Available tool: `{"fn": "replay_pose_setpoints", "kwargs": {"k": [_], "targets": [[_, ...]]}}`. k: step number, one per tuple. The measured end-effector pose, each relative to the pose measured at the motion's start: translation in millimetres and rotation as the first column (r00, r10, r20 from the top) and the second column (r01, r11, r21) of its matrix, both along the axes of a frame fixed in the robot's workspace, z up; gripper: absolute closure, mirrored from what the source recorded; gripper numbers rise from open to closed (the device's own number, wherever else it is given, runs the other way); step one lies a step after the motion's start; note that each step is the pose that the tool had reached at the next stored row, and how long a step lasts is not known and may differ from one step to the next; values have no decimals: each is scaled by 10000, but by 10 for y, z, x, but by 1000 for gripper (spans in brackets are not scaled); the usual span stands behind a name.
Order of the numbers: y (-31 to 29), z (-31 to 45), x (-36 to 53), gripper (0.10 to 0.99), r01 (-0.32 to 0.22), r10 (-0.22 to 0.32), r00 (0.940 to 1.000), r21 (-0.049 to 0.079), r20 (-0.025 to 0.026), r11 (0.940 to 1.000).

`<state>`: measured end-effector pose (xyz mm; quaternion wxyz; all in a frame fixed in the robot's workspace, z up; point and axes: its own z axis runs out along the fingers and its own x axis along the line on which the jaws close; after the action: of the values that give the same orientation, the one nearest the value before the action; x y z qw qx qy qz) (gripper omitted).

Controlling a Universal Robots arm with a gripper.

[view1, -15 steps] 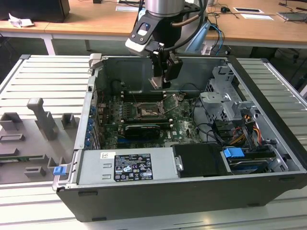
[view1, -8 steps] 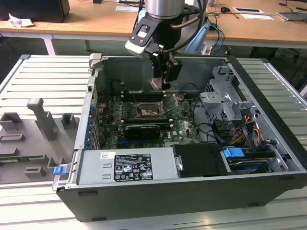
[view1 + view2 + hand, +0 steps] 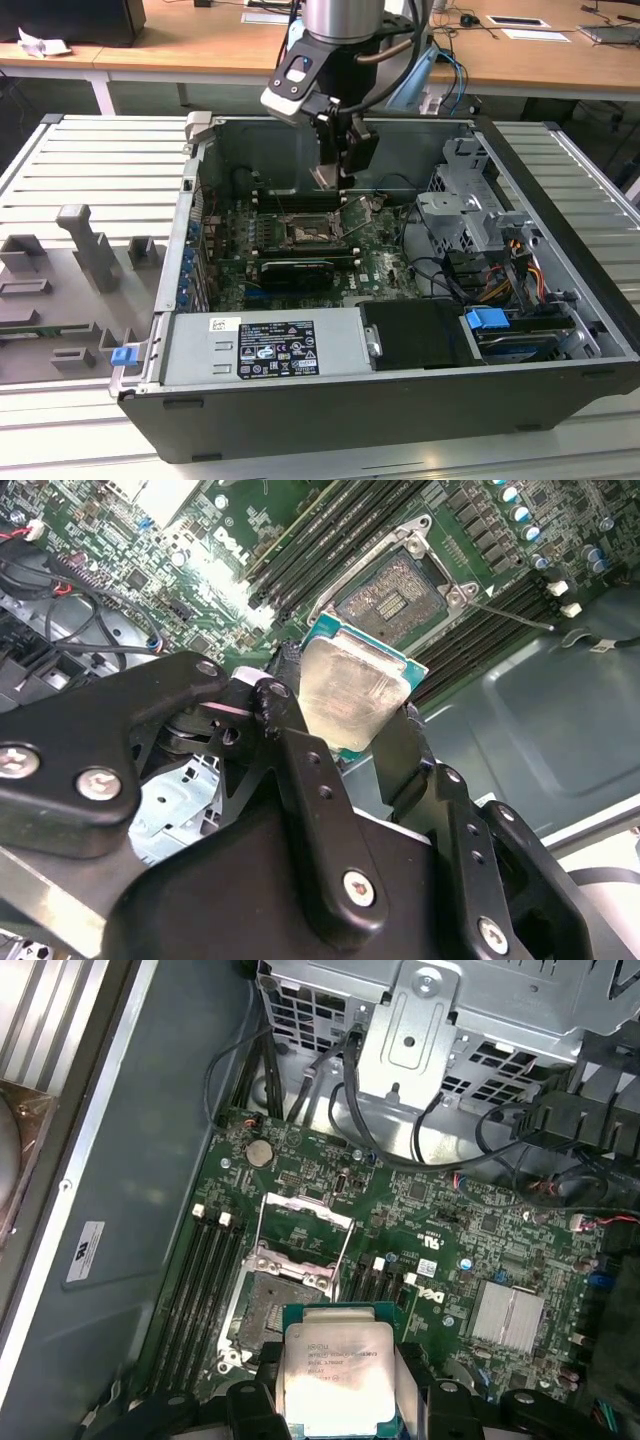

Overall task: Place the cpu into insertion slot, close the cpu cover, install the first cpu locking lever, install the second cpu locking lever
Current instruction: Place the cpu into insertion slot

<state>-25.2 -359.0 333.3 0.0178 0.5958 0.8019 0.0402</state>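
Note:
My gripper hangs inside the open computer case, above the green board, shut on the cpu. The chip's pale metal face sits between the two black fingers in both wrist views, held by its edges. The insertion slot lies bare just beyond the chip, a dark square socket with a grey rim; in the exterior view the slot is a little below and to the exterior view's left of the gripper. The cpu cover stands swung open at the socket's right side in the exterior view. A thin lever sticks out beside the socket.
Long black memory slots flank the socket. A grey drive cage with loose cables fills the case on the exterior view's right. The power supply runs along the near wall. A finned heat sink sits on the board.

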Motion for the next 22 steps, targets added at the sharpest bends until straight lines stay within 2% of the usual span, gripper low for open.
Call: {"fn": "replay_pose_setpoints", "kwargs": {"k": [11, 22], "targets": [[0, -57, 0, 557, 105, -105, 9999, -1, 0, 9999], [0, -109, 0, 557, 564, -564, 9984, -2, 0, 9984]]}}
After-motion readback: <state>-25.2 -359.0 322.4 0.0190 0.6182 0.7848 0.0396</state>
